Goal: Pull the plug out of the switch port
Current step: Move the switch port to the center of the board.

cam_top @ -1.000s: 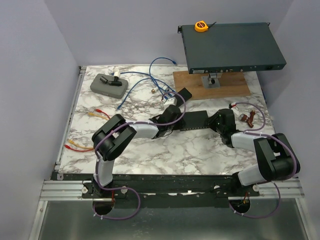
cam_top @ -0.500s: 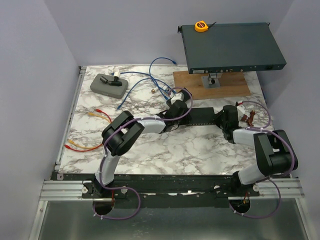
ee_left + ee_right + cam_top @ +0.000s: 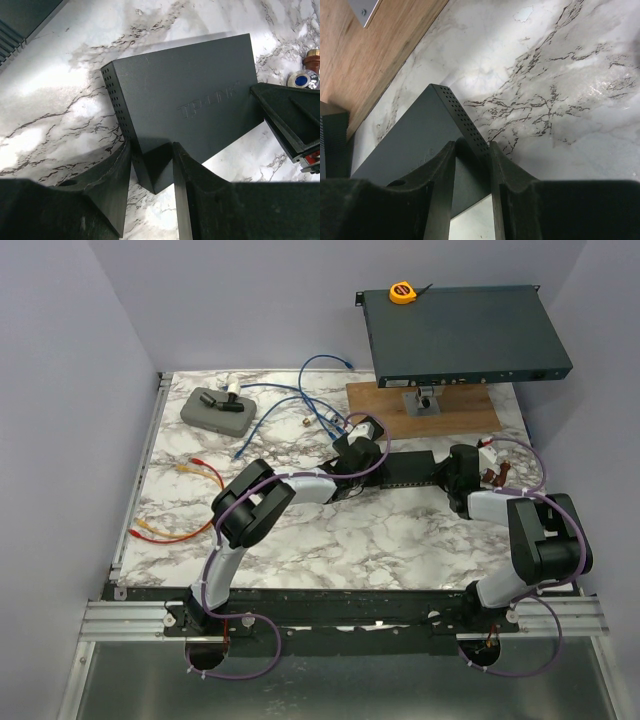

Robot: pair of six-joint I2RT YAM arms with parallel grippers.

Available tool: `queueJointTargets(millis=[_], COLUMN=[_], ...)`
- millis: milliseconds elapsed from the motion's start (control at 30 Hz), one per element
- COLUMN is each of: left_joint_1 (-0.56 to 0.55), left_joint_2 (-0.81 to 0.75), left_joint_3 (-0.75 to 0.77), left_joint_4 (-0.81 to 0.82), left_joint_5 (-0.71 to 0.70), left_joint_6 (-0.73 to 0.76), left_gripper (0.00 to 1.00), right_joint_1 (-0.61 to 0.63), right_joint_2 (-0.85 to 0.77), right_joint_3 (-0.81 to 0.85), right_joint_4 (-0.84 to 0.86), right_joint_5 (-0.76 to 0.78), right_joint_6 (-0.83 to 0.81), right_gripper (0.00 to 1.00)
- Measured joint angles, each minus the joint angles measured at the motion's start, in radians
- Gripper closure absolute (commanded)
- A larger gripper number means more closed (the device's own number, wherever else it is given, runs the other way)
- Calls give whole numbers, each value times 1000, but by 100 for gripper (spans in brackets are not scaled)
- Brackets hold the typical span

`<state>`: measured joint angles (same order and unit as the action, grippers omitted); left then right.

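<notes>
The small black switch (image 3: 410,468) lies on the marble table between my two grippers. In the left wrist view the switch (image 3: 190,95) shows its top and perforated side; my left gripper (image 3: 152,150) is shut on its near corner. In the right wrist view my right gripper (image 3: 472,147) is shut on the opposite corner of the switch (image 3: 415,145). From above, the left gripper (image 3: 365,452) is at the switch's left end and the right gripper (image 3: 455,465) at its right end. A blue cable (image 3: 320,415) runs toward the left gripper. The plug and the ports can be seen from above.
A large dark rack unit (image 3: 460,325) with a yellow tape measure (image 3: 401,292) stands on a wooden board (image 3: 420,408) at the back. A grey box (image 3: 215,408) lies back left. Orange and yellow cables (image 3: 200,468) lie at the left. A brass fitting (image 3: 495,475) lies beside the right gripper.
Both grippers have moved away from the bases and to the right, carrying the switch with them toward the wooden board. Both arms are stretched out farther.
</notes>
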<state>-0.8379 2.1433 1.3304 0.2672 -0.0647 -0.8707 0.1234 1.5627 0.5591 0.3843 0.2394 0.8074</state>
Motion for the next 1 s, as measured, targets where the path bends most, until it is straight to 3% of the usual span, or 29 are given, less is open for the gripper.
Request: queueJointTargets(millis=[567, 1000], left_joint_1=[0, -1], left_joint_2=[11, 13], left_joint_3=[3, -5], left_joint_4=[23, 53], left_joint_5=[10, 40], left_joint_6=[3, 3], left_gripper=[65, 58], right_joint_1=[-14, -15], right_joint_2=[6, -11], right_joint_3=[8, 11], right_joint_4=[-5, -30], right_joint_5=[-1, -1], right_joint_6=[-1, -19], right_gripper=[67, 51])
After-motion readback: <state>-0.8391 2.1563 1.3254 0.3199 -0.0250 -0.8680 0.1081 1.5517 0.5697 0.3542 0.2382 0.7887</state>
